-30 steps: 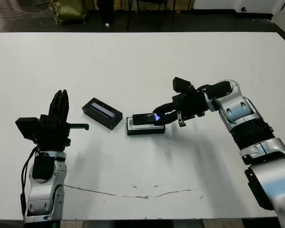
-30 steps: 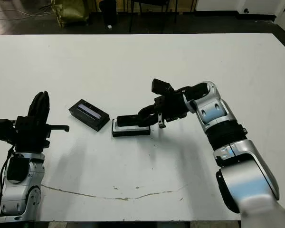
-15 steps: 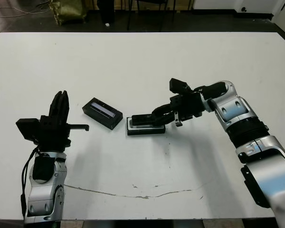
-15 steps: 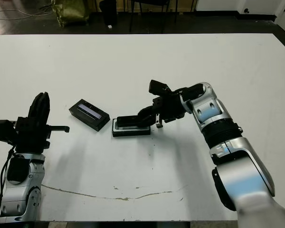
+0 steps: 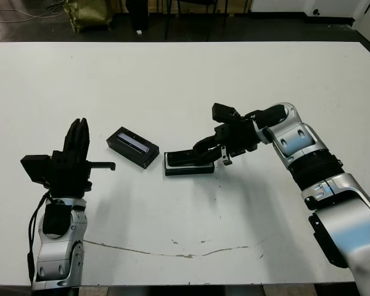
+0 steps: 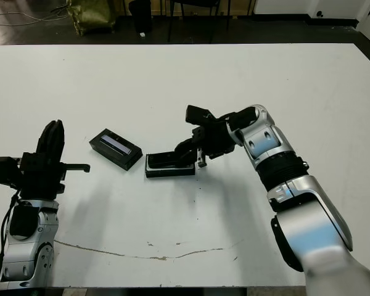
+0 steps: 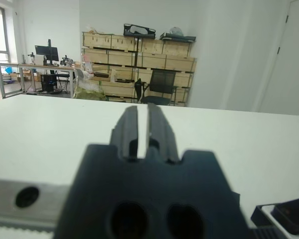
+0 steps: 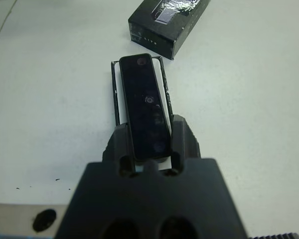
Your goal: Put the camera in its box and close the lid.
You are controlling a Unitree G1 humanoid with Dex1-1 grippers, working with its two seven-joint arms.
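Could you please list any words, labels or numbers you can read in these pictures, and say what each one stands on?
"LITE", or thereabouts: small pale print on the side wall of the lid, right wrist view; too small to be sure.
A small mark beside that print: not readable.
The camera, held in the right hand over the box: no readable text.
Elsewhere: none.

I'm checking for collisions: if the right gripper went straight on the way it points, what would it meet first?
Probably the lid. The right gripper, shut on the camera over the box, points along it toward the lid beyond; the gap between them is hard to judge.
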